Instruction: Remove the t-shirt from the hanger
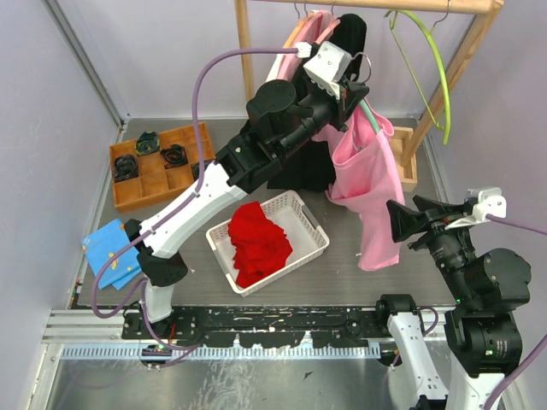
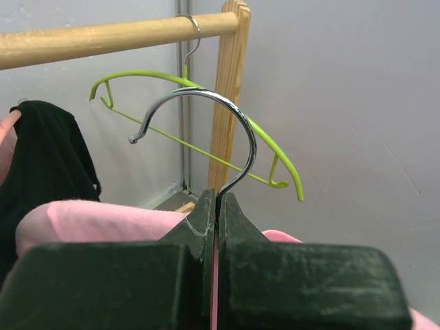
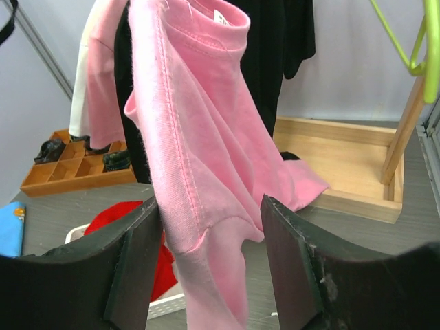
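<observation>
One pink t-shirt point(image 1: 367, 171) draped vertically, left end effector point(image 2: 216, 213) clamps hanger hook point(image 2: 230, 113), right end effector point(image 3: 210, 206) parted

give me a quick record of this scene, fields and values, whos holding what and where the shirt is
left tool: shut on the hanger hook, hook not over the wooden rail
right tool: open, nothing pinched
pink t-shirt: draped on the held hanger, lower part hanging between the right tool's open jaws
white basket: holds red cloth
green hanger: bare, hooked on the rail
</observation>
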